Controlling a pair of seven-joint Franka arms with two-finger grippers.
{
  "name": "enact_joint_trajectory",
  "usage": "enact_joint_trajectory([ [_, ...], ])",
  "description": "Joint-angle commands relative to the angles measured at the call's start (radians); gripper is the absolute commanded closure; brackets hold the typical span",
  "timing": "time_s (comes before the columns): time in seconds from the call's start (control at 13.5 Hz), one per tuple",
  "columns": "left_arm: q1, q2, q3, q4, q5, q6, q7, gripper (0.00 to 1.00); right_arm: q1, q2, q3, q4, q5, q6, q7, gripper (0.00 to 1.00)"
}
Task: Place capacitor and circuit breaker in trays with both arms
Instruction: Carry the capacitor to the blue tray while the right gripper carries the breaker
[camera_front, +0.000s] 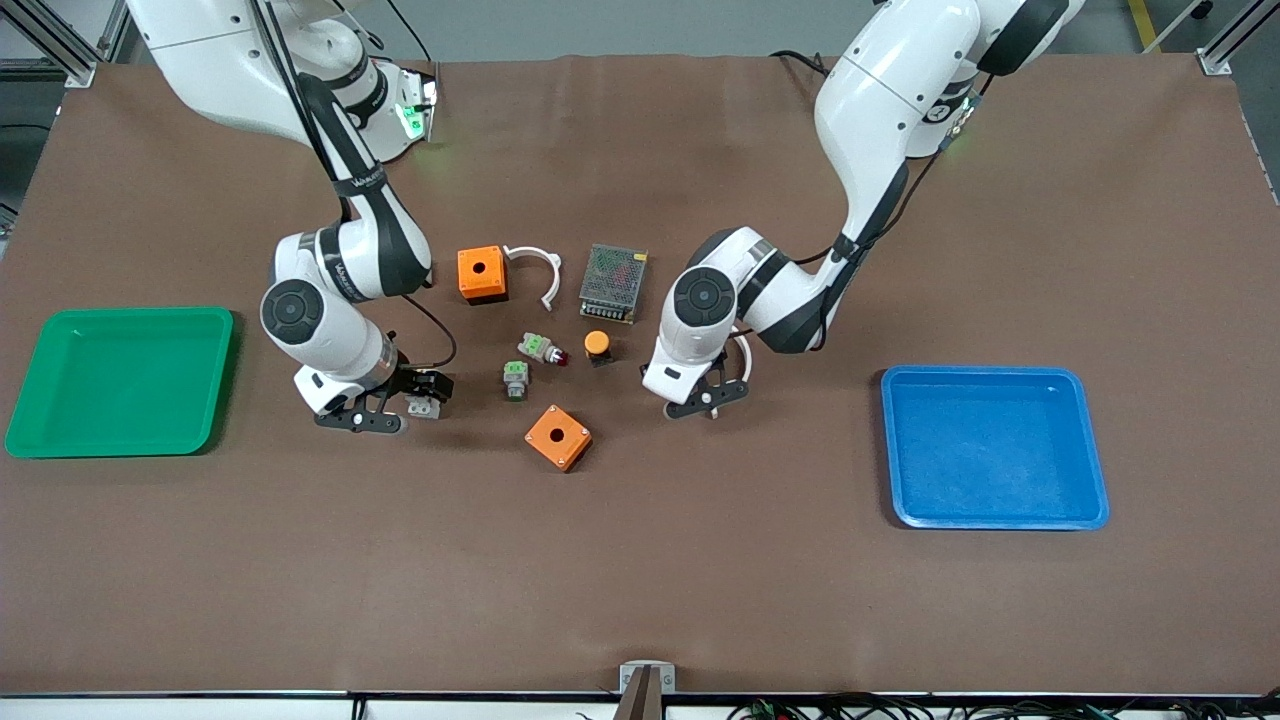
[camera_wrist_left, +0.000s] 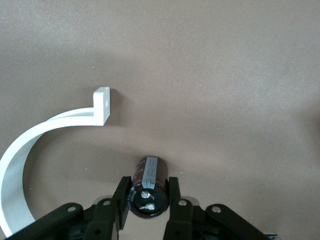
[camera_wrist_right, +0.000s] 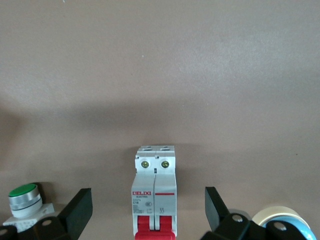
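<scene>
Pick-up step: left end effector (camera_wrist_left: 147, 200) pinching capacitor (camera_wrist_left: 148, 187) on counter (camera_front: 700, 560); right end effector (camera_wrist_right: 148, 212) spread astride circuit breaker (camera_wrist_right: 155, 192), next needing closure and lift.

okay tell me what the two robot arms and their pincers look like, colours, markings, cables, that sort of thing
Both arms are glossy white with rounded joint housings, black bands and round dark-grey caps at the joints. Black cables run along each arm. The left pincer and right pincer are black, each with two flat fingers on bolted linkage bars. A green light glows near the right arm's base.
</scene>
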Motion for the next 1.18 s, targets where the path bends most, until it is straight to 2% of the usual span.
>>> enact_joint_trajectory([
  [0.0,0.008,-0.007,0.0,0.012,0.022,-0.002,0.017,0.95,0.024,-0.015,-0.004,-0.063,0.012,0.068,0.01,0.03],
  [0.07,0.016,-0.03,0.0,0.008,0.022,-0.014,0.029,0.97,0.033,-0.019,-0.004,-0.095,0.012,0.112,0.01,0.08],
  [0.3,0.039,-0.119,0.0,0.006,0.022,-0.123,0.054,0.98,0.036,-0.024,-0.004,-0.103,0.012,0.12,0.01,0.2],
  [0.59,0.079,-0.167,0.003,0.006,0.022,-0.135,0.138,0.98,0.027,-0.02,-0.006,-0.088,0.012,0.111,0.006,0.42],
  [0.81,0.167,-0.205,0.001,0.005,0.023,-0.183,0.286,0.98,0.011,-0.018,-0.009,-0.068,0.01,0.088,-0.001,0.71],
  [0.96,0.226,-0.222,0.003,0.0,0.023,-0.225,0.392,0.99,0.005,-0.019,-0.009,-0.046,0.01,0.054,-0.002,0.82],
  [1.11,0.284,-0.243,0.001,-0.001,0.023,-0.282,0.478,0.99,-0.019,-0.026,-0.01,0.003,0.01,-0.042,-0.01,0.87],
])
